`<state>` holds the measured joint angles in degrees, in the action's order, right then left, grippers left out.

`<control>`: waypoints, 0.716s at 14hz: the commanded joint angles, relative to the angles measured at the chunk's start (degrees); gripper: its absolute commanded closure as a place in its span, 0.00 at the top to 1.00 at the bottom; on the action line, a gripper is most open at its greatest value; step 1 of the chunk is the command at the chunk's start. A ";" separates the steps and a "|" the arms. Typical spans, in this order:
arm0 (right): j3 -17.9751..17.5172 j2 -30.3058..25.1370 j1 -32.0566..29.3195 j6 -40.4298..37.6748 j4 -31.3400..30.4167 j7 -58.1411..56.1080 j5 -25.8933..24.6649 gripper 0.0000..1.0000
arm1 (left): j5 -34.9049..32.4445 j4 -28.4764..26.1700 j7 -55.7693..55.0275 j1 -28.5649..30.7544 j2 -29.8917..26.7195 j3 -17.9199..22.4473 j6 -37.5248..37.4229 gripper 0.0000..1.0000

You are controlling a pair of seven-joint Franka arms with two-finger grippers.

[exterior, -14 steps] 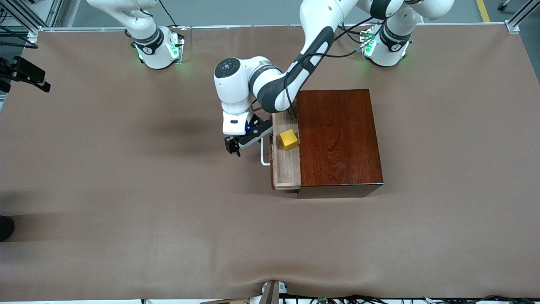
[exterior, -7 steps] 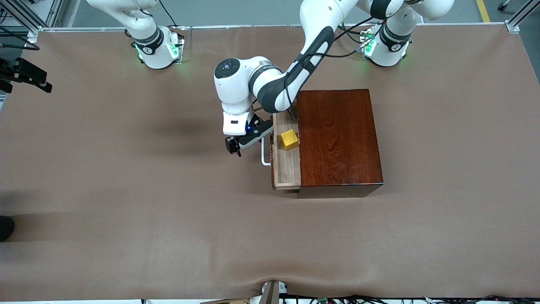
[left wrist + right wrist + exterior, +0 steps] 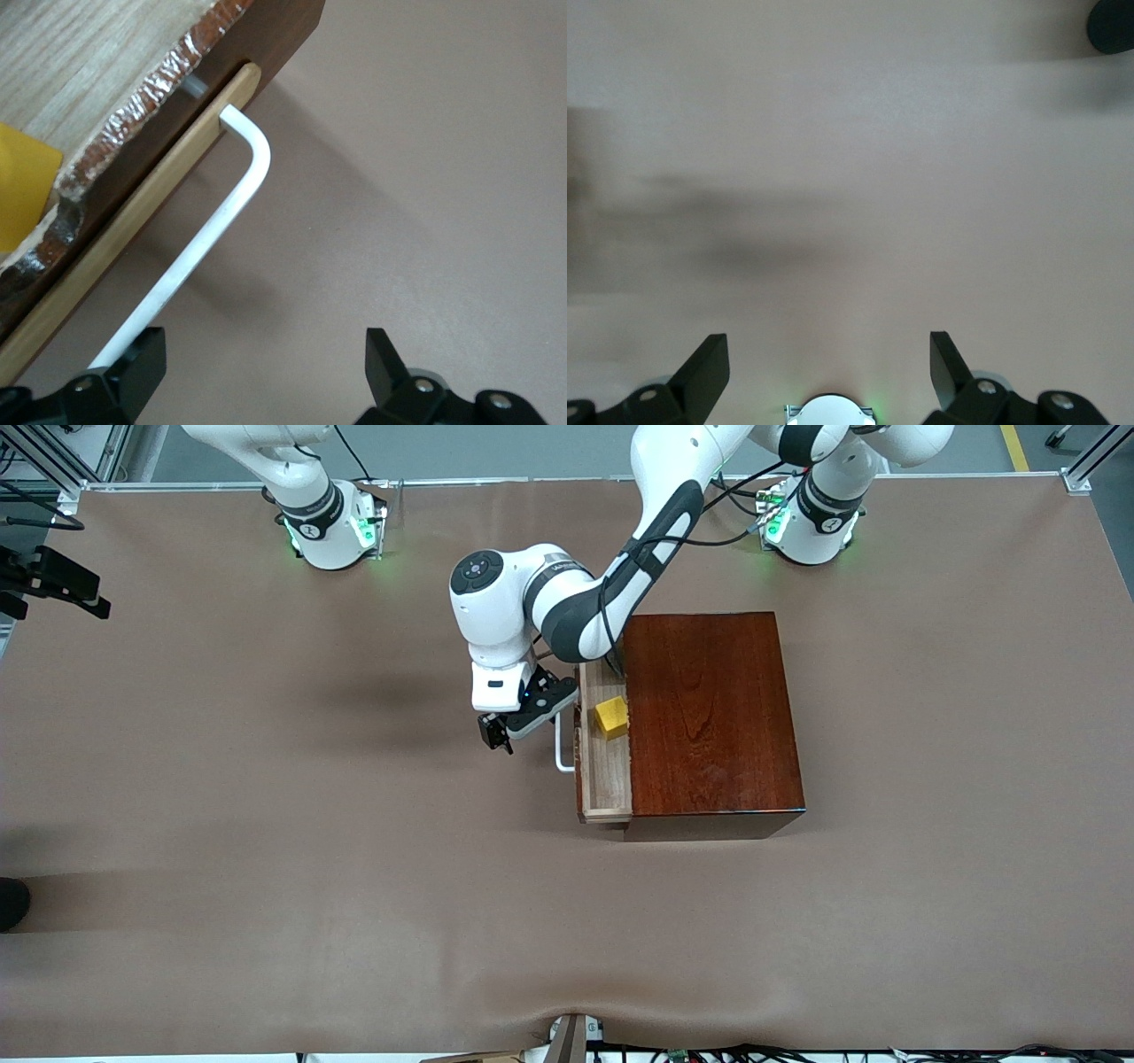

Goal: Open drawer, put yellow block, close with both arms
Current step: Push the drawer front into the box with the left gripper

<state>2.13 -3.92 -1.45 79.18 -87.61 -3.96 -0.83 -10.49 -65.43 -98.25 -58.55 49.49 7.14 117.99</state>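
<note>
The dark reddish-brown box [image 3: 709, 708] stands mid-table. Its pale-wood drawer [image 3: 607, 775] is pulled out a little way toward the right arm's end, and the yellow block [image 3: 611, 716] lies in it beside the box edge. The white handle [image 3: 563, 748] sticks out from the drawer front. My left gripper [image 3: 530, 716] is open, low over the table right in front of the drawer. In the left wrist view the handle [image 3: 221, 221] runs up against one finger [image 3: 133, 367] of that gripper [image 3: 261, 372], and a corner of the block [image 3: 18, 186] shows. My right gripper [image 3: 830, 372] is open and empty, high over bare table, at the edge of the front view.
The brown table cover [image 3: 266, 824] spreads wide around the box. My black right gripper juts in at the right arm's end. A dark round thing [image 3: 11, 903] lies at that same edge, nearer the camera, and shows in the right wrist view [image 3: 1112, 22].
The drawer has slid a little way into the box, with the block in it. My left gripper has moved the same way with the handle. The right arm has not moved.
</note>
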 commanded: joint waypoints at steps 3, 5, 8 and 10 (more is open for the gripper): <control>-0.72 0.14 -1.27 -0.60 0.60 -0.17 1.18 1.00 | -1.55 -1.19 0.69 0.36 -0.62 1.12 -2.85 1.00; -0.64 0.14 -1.44 -0.60 0.60 -0.25 1.09 1.00 | -1.64 -1.37 0.69 0.63 -0.71 1.29 -3.29 1.00; -0.64 0.14 -1.45 -0.60 0.60 -0.17 1.09 1.00 | -1.64 -1.37 0.69 1.24 -0.71 1.30 -5.05 1.00; -0.64 0.14 -1.45 -0.60 0.60 -0.17 1.09 1.00 | -1.64 -1.37 0.69 1.42 -0.80 1.30 -5.40 1.00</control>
<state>2.16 -3.92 -1.51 79.18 -87.61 -3.96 -0.83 -10.49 -65.50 -98.33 -57.94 49.49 7.60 114.29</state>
